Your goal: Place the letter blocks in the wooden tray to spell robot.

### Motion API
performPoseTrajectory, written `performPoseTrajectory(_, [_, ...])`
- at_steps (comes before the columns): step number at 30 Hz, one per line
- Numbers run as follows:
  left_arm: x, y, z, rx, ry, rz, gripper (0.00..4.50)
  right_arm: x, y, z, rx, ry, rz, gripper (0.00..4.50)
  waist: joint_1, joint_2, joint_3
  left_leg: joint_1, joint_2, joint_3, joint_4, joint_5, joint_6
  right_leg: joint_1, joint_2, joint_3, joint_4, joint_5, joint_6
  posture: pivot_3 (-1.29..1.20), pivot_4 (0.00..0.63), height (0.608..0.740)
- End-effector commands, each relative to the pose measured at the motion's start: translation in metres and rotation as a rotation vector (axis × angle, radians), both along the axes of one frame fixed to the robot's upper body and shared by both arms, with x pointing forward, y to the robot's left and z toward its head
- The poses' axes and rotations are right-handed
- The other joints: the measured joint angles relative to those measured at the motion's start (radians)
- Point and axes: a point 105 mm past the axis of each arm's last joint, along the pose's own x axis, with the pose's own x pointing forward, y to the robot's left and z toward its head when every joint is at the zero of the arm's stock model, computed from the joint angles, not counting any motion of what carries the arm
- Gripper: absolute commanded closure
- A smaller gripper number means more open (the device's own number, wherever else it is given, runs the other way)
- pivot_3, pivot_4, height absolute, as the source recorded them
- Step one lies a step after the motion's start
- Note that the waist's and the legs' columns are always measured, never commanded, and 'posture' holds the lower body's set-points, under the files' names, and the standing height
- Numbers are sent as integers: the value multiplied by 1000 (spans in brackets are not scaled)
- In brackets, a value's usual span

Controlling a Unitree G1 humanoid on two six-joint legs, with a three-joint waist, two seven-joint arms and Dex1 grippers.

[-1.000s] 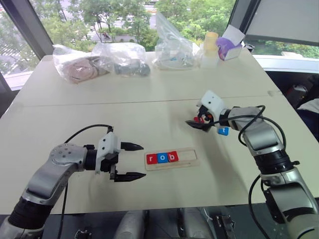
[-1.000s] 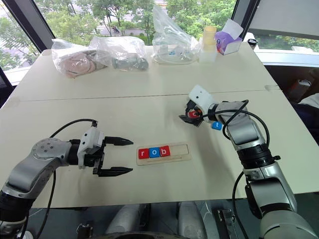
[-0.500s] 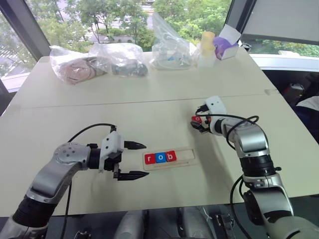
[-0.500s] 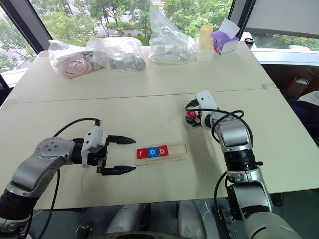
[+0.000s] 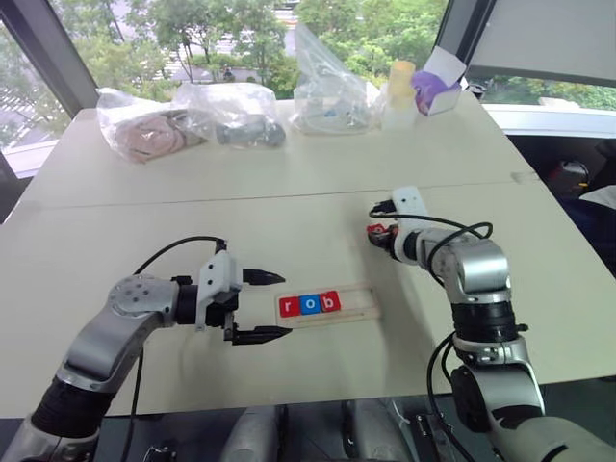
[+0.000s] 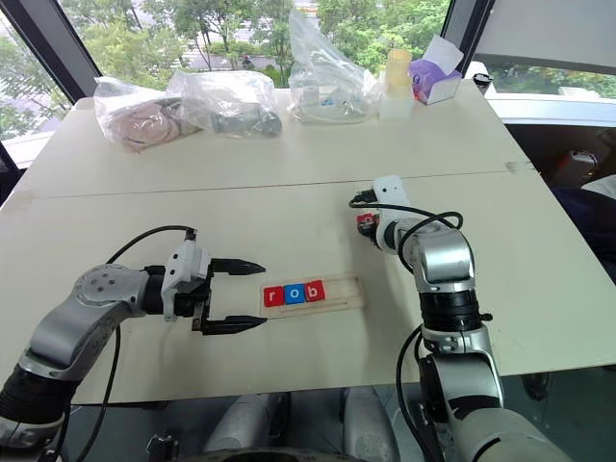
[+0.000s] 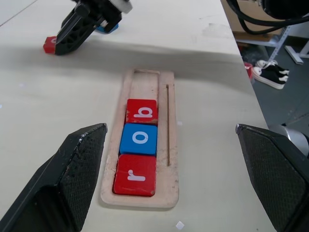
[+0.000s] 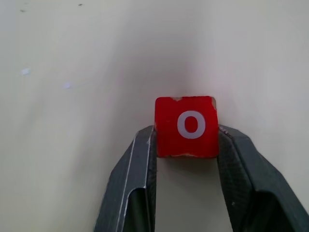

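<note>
Right gripper (image 8: 186, 137) is pinching the red o (image 8: 186, 126) on the table (image 5: 144, 221), mid-right. Tray (image 7: 169, 145) near the front edge holds r, o, b. Left gripper (image 5: 262, 306) spread wide beside it.

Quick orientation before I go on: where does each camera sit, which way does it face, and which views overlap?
Left and right eye views: on the head, looking forward and down over the table; both arms show.
Left wrist view: along the open left gripper at the wooden tray holding r, o, b.
Right wrist view: down along the right gripper, shut on the red o block.
Shared: left wrist and eye views both show the tray and the right gripper.
</note>
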Motion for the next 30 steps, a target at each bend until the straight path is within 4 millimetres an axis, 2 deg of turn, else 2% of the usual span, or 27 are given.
performPoseTrajectory(1, [-1, -2, 6, -8, -38, -10, 0, -30, -9, 17, -4, -28, -4, 3360, 1, 0, 0, -1, 0, 0, 0, 0, 0, -1, 0, 0, 0, 0, 0, 0, 150, 740])
performPoseTrajectory(4, [-1, -1, 3, -5, -35, -12, 0, -69, -13, 11, -9, -25, 8, 3360, 3, 0, 0, -3, 0, -1, 0, 0, 0, -2, 0, 0, 0, 0, 0, 0, 150, 740])
performPoseTrajectory(9, [-1, -1, 1, -7, -32, -22, 0, -106, -19, -4, -15, -27, -37, 3360, -7, 0, 0, -2, 1, 1, 1, 0, 0, -2, 0, 0, 0, 0, 0, 0, 150, 740])
performPoseTrajectory(12, [0, -2, 1, -5, -32, -38, 0, -115, -24, -10, -1, -16, -92, 3360, -6, 0, 0, 1, 2, 1, 1, 0, 0, 1, 1, 0, 0, 0, 0, 0, 150, 740])
performPoseTrajectory(16, [2, -2, 1, 1, -37, -50, 0, -112, -26, -11, 13, -17, -125, 3360, -3, 0, 0, 2, 2, 1, 2, 0, 0, 2, 2, 0, 0, -1, -2, 0, 150, 740])
performPoseTrajectory(20, [5, -3, 2, 0, -43, -55, 0, -110, -24, -10, 20, -15, -108, 1438, -2, 0, 0, 2, 2, 1, 2, 0, 0, 2, 2, 0, 0, 0, 0, 0, 150, 740])
performPoseTrajectory(22, [5, -3, 4, -4, -44, -54, 0, -111, -23, -7, -25, -4, -25, 353, -2, 1, 0, 2, 2, 1, 1, 0, 0, 2, 1, 0, -1, 0, 0, 0, 150, 740])
performPoseTrajectory(23, [6, -3, 4, -6, -44, -54, 0, -112, -23, -5, -44, 4, 19, 27, -2, 1, 0, 1, 2, 1, 1, 0, 0, 2, 1, 0, -1, 0, 0, 0, 150, 740])
performPoseTrajectory(25, [5, -3, 4, -4, -44, -53, 0, -111, -25, 5, -85, 16, 126, 27, -2, 0, 0, 1, 2, 1, 1, 0, 0, 3, 1, 0, -2, -1, 0, 0, 150, 740])
performPoseTrajectory(28, [7, -3, 4, -2, -47, -51, 0, -104, -27, 31, -173, -67, 401, 27, -2, 1, 0, 2, 2, 1, 2, 0, 0, 4, 1, -1, -3, -2, -2, 0, 150, 740])
performPoseTrajectory(30, [7, -3, 5, -3, -49, -50, 0, -98, -31, 41, -226, -134, 545, 27, -2, 0, 1, 2, 2, 1, 2, 0, 1, 6, 1, -3, -3, -2, 0, 0, 150, 740])
